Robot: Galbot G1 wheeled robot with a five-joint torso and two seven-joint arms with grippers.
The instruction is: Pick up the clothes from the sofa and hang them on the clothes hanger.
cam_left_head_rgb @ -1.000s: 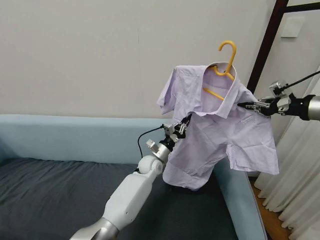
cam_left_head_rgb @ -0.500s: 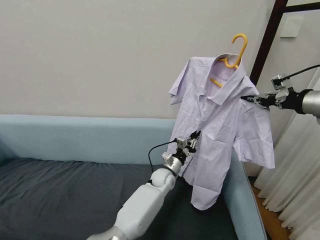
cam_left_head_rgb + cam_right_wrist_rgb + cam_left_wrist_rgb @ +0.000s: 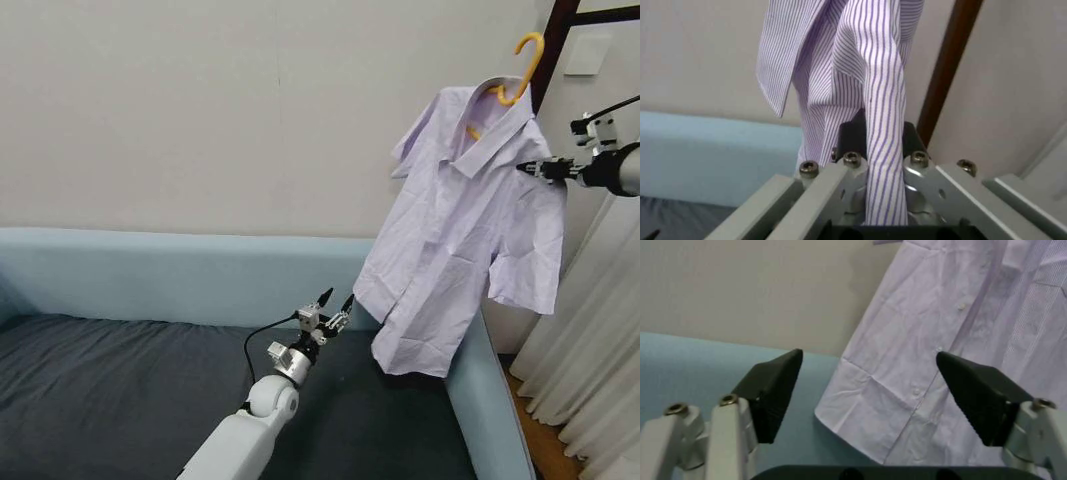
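The left gripper [image 3: 338,297], fingers spread wide and holding nothing, hovers over the dark grey sofa seat [image 3: 100,390]. It is well apart from the lilac striped short-sleeved shirt [image 3: 450,230], with open air between. The shirt hangs on a yellow plastic hanger [image 3: 532,36] above the sofa's light blue end, beside a dark wooden post [image 3: 553,40]. The right gripper [image 3: 522,168] pinches its shoulder fabric.
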